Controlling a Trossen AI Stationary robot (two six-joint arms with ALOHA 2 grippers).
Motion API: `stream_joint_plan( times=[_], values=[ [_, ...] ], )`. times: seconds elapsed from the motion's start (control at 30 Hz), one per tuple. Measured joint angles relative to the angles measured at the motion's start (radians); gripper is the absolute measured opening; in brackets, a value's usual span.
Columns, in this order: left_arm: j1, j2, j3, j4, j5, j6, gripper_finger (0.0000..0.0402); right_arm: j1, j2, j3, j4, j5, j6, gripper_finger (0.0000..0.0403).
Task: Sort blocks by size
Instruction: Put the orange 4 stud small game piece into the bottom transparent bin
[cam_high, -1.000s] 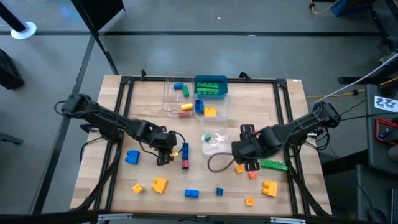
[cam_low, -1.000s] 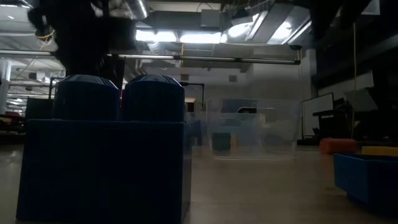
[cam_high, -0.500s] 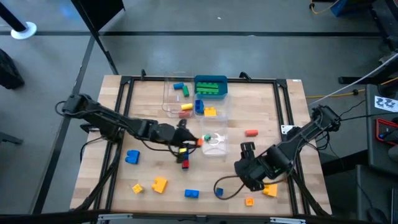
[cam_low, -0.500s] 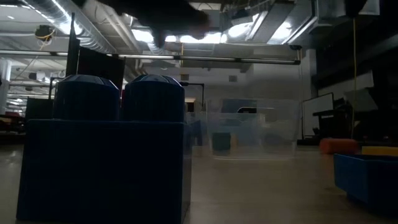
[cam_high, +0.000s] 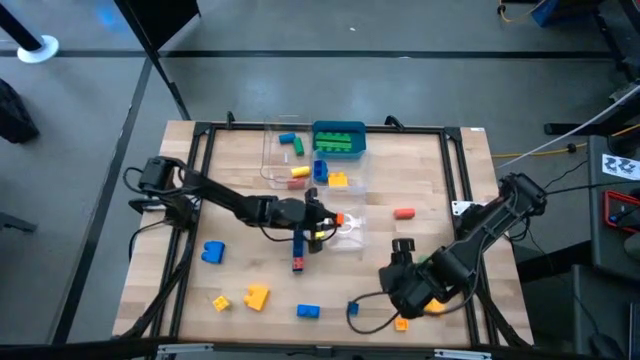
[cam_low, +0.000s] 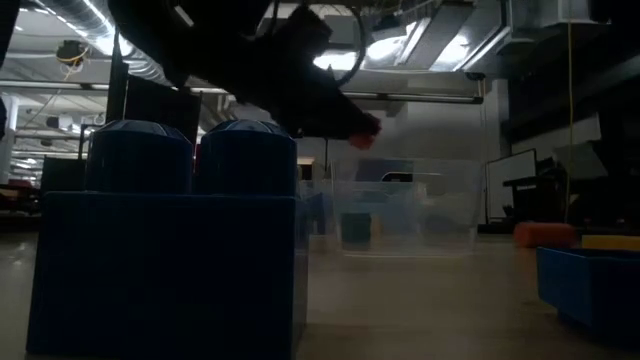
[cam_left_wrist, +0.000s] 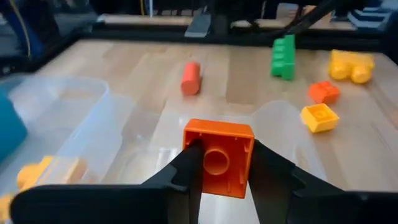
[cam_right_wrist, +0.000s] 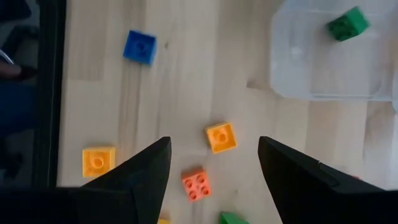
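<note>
Blocks lie scattered on the wooden table (cam_high: 430, 170): a blue one (cam_high: 213, 252), yellow ones (cam_high: 255, 296), a blue-and-red bar (cam_high: 298, 252), a red cylinder (cam_high: 404, 213). My left gripper (cam_high: 332, 220) reaches in from the table's left and is shut on a small orange block (cam_left_wrist: 217, 157) above a clear tub (cam_high: 348, 238). My right gripper (cam_right_wrist: 212, 146) hangs open over the near right of the table, pointing down above a small yellow block (cam_right_wrist: 221, 137) and an orange one (cam_right_wrist: 196, 185). It touches nothing. In the low view a big blue block (cam_low: 165, 250) fills the foreground. My left gripper pinches the orange block by two opposite side walls (cam_left_wrist: 250, 142) between its two fingers (cam_left_wrist: 186, 171). The block's hollow underside faces the wrist camera. The fingers come from the table's left, slanting slightly down. The block is lifted clear, over the clear tub.
A second clear tub (cam_high: 285, 158) with blocks and a teal tray (cam_high: 338, 128) holding a green block stand at the far middle. A black frame (cam_high: 200, 180) rims the table. A loose cable (cam_high: 365, 312) loops near the right gripper. A green block (cam_right_wrist: 348, 23) lies in the near tub.
My left gripper has travelled toward the table's right from beside the blue-and-red bar to the clear tub, carrying the orange block, and has tipped from pointing down to nearly level. My right gripper has moved toward the near edge, uncovering the red cylinder.
</note>
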Motion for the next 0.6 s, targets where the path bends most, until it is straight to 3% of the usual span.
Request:
stream_joint_plan(
  times=[0.2,0.37,0.6],
  values=[
    [0.025,0.003,0.0,-0.009,0.0,-0.159,0.0162,0.042,0.052,0.0,-0.003,-0.007,0.0,0.0241],
    [0.045,0.003,0.0,-0.053,0.031,-0.455,0.0193,0.059,0.087,0.0,0.0,0.008,-0.012,0.0241],
    [0.054,0.003,0.0,-0.053,0.08,-0.727,0.0196,0.048,0.084,0.0,-0.024,0.215,-0.164,0.0241]
  ],
)
